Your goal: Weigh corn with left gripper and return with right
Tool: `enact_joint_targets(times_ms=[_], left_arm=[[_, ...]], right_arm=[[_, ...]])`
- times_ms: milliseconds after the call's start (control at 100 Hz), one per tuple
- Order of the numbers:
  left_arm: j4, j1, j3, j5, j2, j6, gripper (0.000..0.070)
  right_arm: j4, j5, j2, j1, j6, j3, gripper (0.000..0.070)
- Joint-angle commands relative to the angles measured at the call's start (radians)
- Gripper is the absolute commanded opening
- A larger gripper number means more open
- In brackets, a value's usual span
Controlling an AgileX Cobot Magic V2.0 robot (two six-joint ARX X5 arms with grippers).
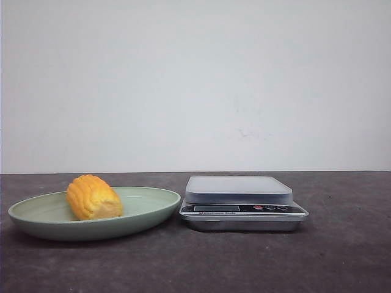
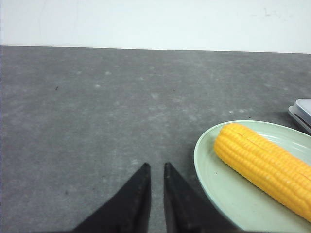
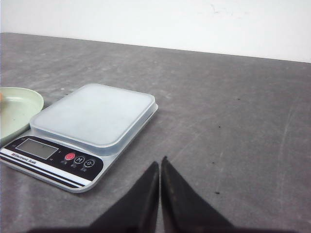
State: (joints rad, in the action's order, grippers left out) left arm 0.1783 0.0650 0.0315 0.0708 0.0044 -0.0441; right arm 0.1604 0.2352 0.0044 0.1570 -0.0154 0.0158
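Note:
The corn (image 1: 93,197), a yellow-orange cob piece, lies on a pale green plate (image 1: 149,210) at the left of the dark table. It also shows in the left wrist view (image 2: 265,167), lying on the plate (image 2: 218,179). A silver kitchen scale (image 1: 242,201) with a pale platform stands right of the plate, its platform bare; it also shows in the right wrist view (image 3: 92,121). My left gripper (image 2: 155,167) is over bare table beside the plate's rim, fingers nearly together, holding nothing. My right gripper (image 3: 160,162) is shut and empty, over the table beside the scale. Neither gripper appears in the front view.
A white wall stands behind the table's far edge. The plate's edge (image 3: 14,111) shows in the right wrist view beside the scale. A corner of the scale (image 2: 302,111) shows in the left wrist view beyond the plate.

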Motion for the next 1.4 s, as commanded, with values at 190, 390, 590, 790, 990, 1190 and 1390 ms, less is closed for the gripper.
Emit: enact_joint_targets(times_ms=[190,390,590,790,990,1190,1390], left_arm=[[0.006,0.001,-0.018,-0.003,-0.002,0.006,0.0],[0.006,0.001,-0.018,-0.003,-0.002,0.006,0.0],[0.006,0.001,-0.018,-0.003,-0.002,0.006,0.0],[0.006,0.001,-0.018,-0.003,-0.002,0.006,0.0],[0.006,0.001,-0.018,-0.003,-0.002,0.006,0.0],[0.006,0.001,-0.018,-0.003,-0.002,0.006,0.0],[0.006,0.001,-0.018,-0.003,-0.002,0.006,0.0]], right_arm=[[-0.003,0.001,-0.001,-0.002,-0.007,-0.003,0.0],[-0.003,0.001,-0.001,-0.016,-0.007,-0.003,0.0],[-0.003,0.001,-0.001,-0.018,-0.007,-0.003,0.0],[-0.003,0.001,-0.001,-0.018,-0.007,-0.003,0.0],[-0.003,0.001,-0.001,-0.017,-0.007,-0.003,0.0],[-0.003,0.001,-0.001,-0.017,-0.007,-0.003,0.0],[-0.003,0.001,-0.001,-0.017,-0.005,-0.003,0.0]])
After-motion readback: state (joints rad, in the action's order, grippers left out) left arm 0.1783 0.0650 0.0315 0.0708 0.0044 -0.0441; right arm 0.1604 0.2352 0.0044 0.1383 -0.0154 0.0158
